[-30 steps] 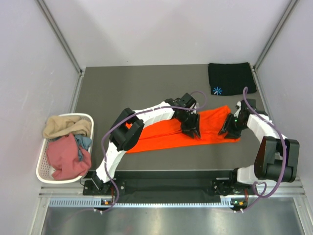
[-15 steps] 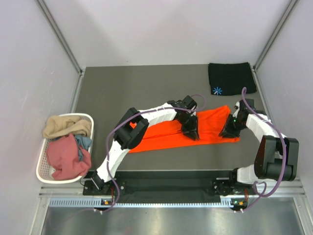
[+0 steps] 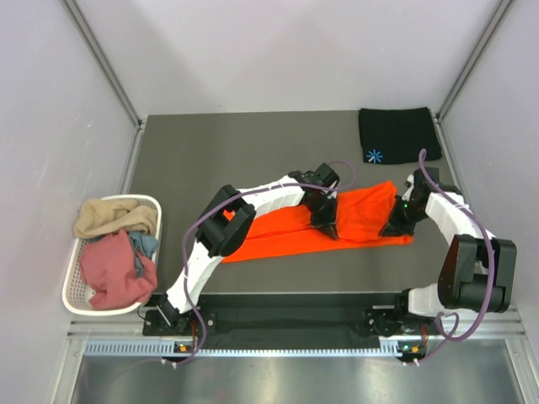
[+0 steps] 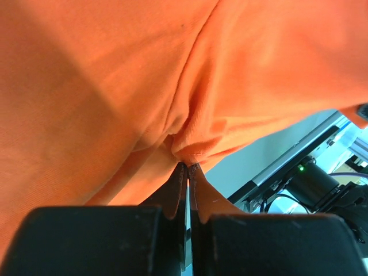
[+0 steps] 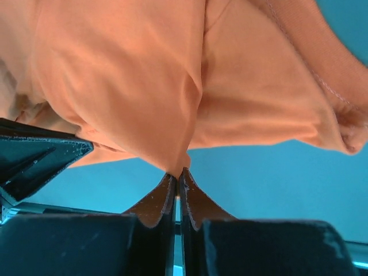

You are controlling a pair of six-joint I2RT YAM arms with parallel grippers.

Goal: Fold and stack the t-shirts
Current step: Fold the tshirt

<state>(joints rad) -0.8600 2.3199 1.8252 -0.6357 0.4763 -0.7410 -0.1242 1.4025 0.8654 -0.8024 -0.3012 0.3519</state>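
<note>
Setting: grey tabletop is lying between pale walls, with both arm bases sitting at its near edge.
Left gripper: jaws are pressing together on a pinch of the orange t-shirt, at the near hem around the middle of the cloth.
Right gripper: jaws are likewise clamping a fold of the same shirt, at its near right corner.
Orange t-shirt: it is lying as a long, partly folded band across the middle of the table, slanting from near left to far right.
Step in hand: both pincers are gripping the near edge.
Next move: both grippers are about to open again.
Arm pose: left arm is reaching far across to the right, elbow raised; right arm is bending inward from the right.
Black t-shirt: it is resting folded at the far right corner.
Basket: white, left of the table, it is holding tan and pink shirts.
</note>
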